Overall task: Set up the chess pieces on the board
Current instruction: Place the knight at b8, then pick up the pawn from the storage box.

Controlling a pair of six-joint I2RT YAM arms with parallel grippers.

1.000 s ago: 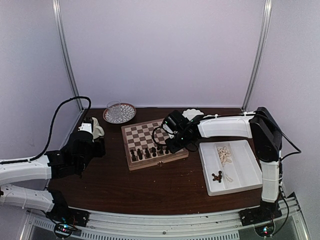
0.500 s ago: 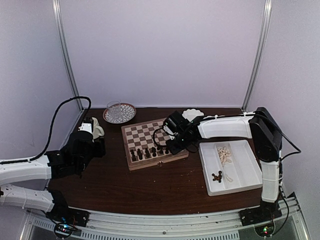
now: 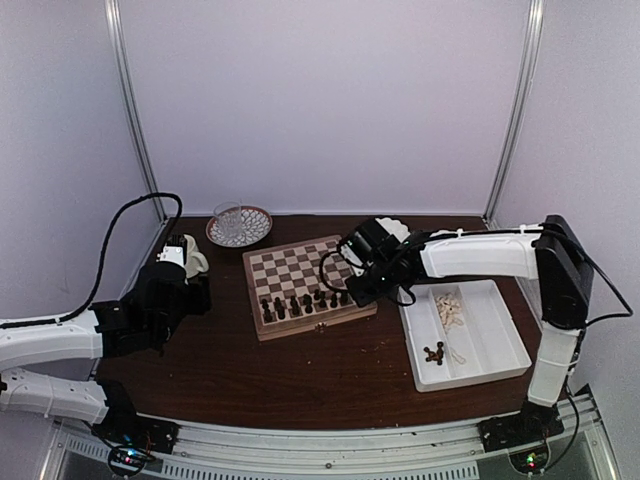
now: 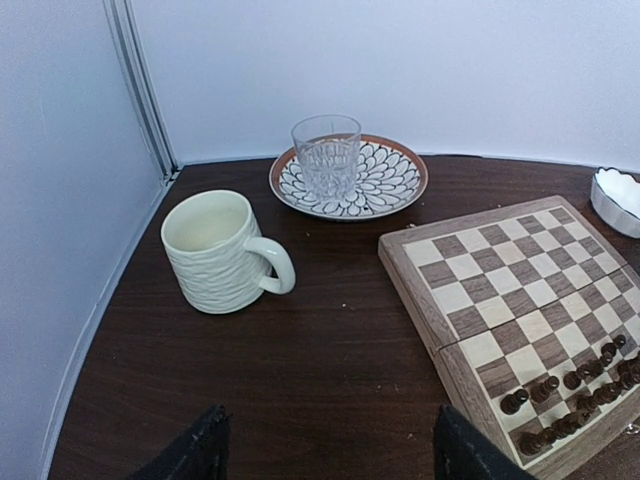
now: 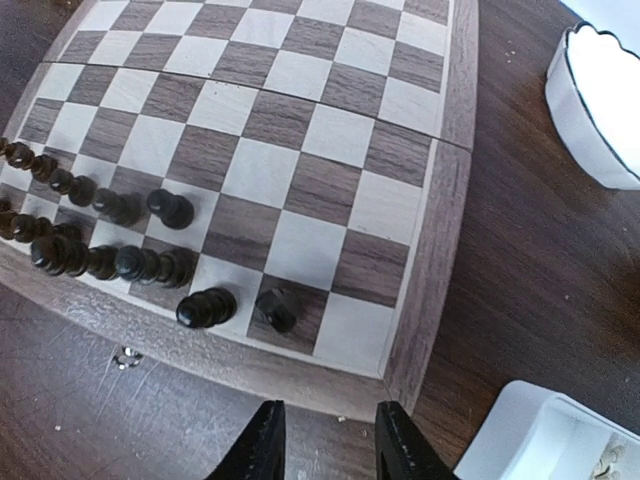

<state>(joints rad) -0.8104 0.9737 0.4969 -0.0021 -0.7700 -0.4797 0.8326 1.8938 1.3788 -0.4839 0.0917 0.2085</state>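
From the top camera, I saw the board (image 3: 300, 268) lying mid-table, with dark pieces (image 3: 298, 304) in two rows along its near edge. The right gripper (image 3: 358, 292) hung at the board's near right corner; I could not tell its jaws from there. The tray (image 3: 497, 335) to the right held cream pieces (image 3: 451, 308) toward its far end and a few dark ones nearer. The left gripper (image 3: 183, 290) sat well left of the board, near the mug (image 3: 194, 260).

On the left wrist camera, the left gripper (image 4: 325, 462) had its fingers (image 4: 195, 455) wide apart with nothing between them, above bare table (image 4: 300, 390). The mug (image 4: 222, 250) stood ahead on the left. A glass (image 4: 326, 157) stood on a plate (image 4: 388, 180) beyond it, and the board (image 4: 500, 290) lay to the right.

On the right wrist camera, the right gripper (image 5: 328, 447) showed its fingers (image 5: 262, 445) a little apart and holding nothing, just off the board's (image 5: 330, 150) near edge. The dark pieces (image 5: 110, 240) filled the near left squares, the last two just ahead of the fingertips. A white dish (image 5: 605, 110) sat far right.
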